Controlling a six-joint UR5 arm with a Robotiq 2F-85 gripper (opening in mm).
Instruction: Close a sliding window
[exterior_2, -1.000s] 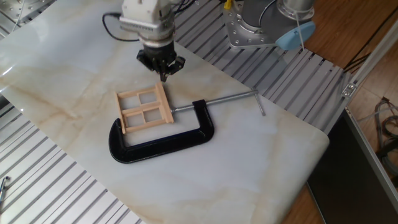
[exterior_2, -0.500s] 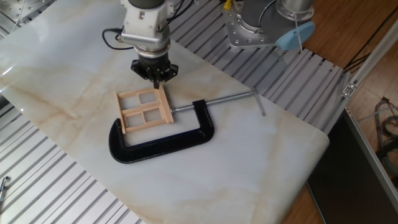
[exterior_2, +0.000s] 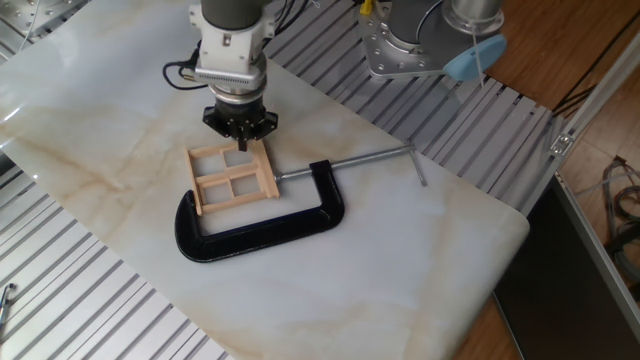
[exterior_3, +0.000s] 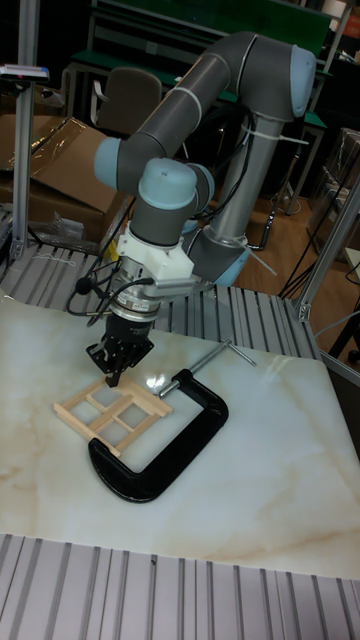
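Sliding window (exterior_2: 232, 176) of pale wood lies flat on the marble table (exterior_2: 420, 260) within the black C-clamp's (exterior_2: 262, 226) mouth, gripper (exterior_2: 241, 143) poised at its far edge, fingers seemingly closed on nothing

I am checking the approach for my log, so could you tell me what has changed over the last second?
The gripper has slid left in the fixed view, from beyond the sliding window's far right corner to above its far edge. Nothing was grasped or released. The window and the black C-clamp holding it have not moved.
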